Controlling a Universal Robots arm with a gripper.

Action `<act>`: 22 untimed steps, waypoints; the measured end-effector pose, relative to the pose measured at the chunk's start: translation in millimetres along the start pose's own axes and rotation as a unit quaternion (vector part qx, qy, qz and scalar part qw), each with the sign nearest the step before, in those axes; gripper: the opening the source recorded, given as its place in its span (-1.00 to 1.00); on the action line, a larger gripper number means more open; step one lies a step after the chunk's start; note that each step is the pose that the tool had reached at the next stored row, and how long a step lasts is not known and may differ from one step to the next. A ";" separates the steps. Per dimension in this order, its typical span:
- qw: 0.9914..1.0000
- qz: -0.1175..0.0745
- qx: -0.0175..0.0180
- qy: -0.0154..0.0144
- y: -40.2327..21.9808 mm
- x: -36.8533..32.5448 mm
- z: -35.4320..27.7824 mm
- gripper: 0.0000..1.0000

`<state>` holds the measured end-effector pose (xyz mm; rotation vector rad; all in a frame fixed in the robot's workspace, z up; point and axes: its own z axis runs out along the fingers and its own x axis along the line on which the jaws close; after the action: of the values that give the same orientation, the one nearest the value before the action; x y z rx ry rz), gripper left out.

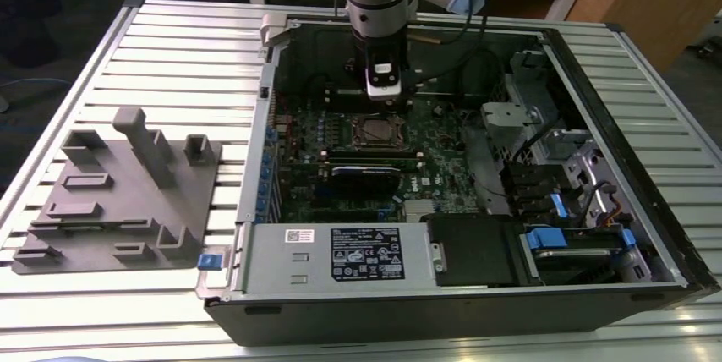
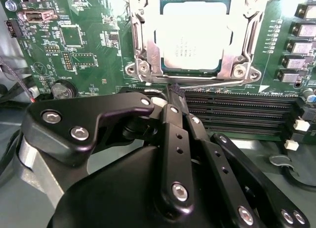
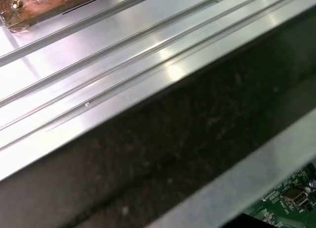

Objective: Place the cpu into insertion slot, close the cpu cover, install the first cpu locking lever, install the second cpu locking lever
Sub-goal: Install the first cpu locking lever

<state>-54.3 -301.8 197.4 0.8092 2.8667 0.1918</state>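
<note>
- Cpu (image 2: 195,35): seated flat in the insertion slot (image 2: 195,71), silver top up, framed by the cpu cover (image 2: 139,40), seemingly folded down over its edges
- Grey fixture (image 1: 113,193): on the slatted table (image 1: 169,41) at the exterior view's left, at 9 o'clock from the open computer case (image 1: 451,311), well apart from the work
- Gripper (image 1: 381,100): inside the case, hanging over the motherboard (image 1: 304,167); cpu at 6 o'clock from it in the exterior view, near but apart
- Jaws: drawn together in the second wrist view, fingertips (image 2: 168,109) just beside the end of a thin locking lever (image 2: 217,83); pinching it or merely touching, impossible to tell
- Locking lever: long axis along the slot edge nearest the tips, between the slot and the memory slots (image 2: 237,109), crosswise to the fingers; in hand now or not, impossible to tell
- Drive bays (image 1: 564,201): at 3 o'clock from the slot, at the exterior view's right, apart from the arm
</note>
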 end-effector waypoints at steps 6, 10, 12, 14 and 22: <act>1.000 0.000 0.001 -0.001 0.8 -0.9 0.6 -0.79; 1.000 0.000 0.001 -0.001 2.2 -0.9 0.9 -0.79; 1.000 0.000 0.001 -0.001 2.4 -1.0 1.0 -0.79; 1.000 0.000 0.002 -0.001 2.6 -1.3 1.0 -0.79; 1.000 0.000 0.002 -0.001 4.8 -2.1 1.5 -0.79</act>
<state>-49.8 -298.8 196.9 0.8091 2.8659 0.1863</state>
